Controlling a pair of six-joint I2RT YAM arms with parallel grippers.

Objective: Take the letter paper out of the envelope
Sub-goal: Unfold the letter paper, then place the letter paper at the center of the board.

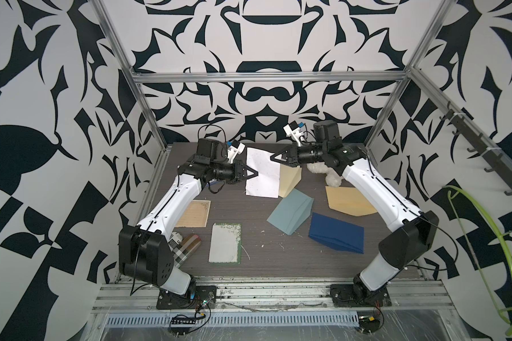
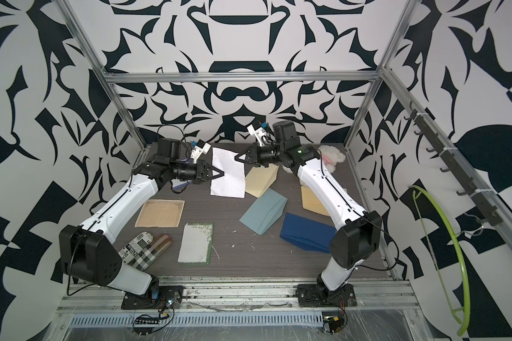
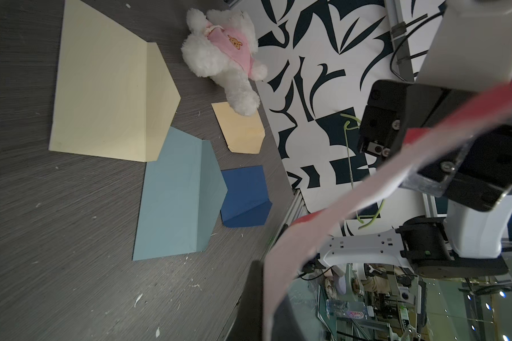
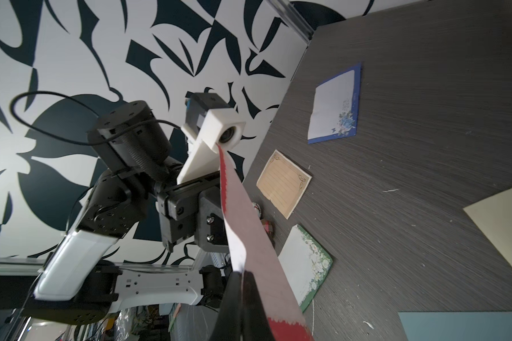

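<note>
Clutter at six o'clock, a green-bordered white note sheet (image 1: 224,242), is no concern. Toward twelve o'clock the white speckled paper envelope with red-printed underside (image 1: 263,180) is held over the dark wood-grain table (image 1: 257,265), left gripper (image 1: 256,174) clenched on its nine o'clock edge, right gripper (image 1: 274,158) clenched on its two o'clock corner. Which layer is the letter paper I cannot tell, so pull apart slowly, in-plane.

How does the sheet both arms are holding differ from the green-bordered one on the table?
The held sheet is lifted and bowed, clamped in both arms' jaws; the green-bordered sheet lies flat on the table, untouched. The held sheet's edging is red, the green-bordered sheet's green. Both are white-faced rectangles.
</note>
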